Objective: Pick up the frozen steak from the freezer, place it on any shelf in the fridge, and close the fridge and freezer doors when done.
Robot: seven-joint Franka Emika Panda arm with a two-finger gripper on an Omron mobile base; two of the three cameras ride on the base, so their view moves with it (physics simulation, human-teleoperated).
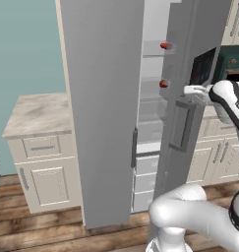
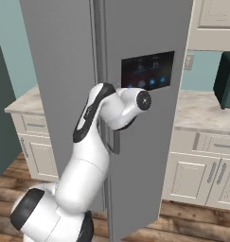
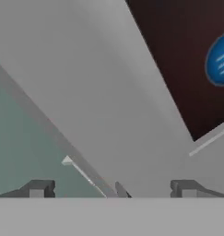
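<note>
One of the two tall grey doors [image 1: 104, 108] stands ajar on the unit, the one bearing one black dispenser recess [image 2: 147, 70]. Inside, two small red items [image 1: 164, 46] sit on separate levels. One dark green microwave [image 2: 226, 80] sits on the counter [image 1: 37, 113].

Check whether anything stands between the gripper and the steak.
Yes, the partly open dispenser door. The open gripper faces its outer side, while the steak lies inside the unit, past that door's edge.
</note>
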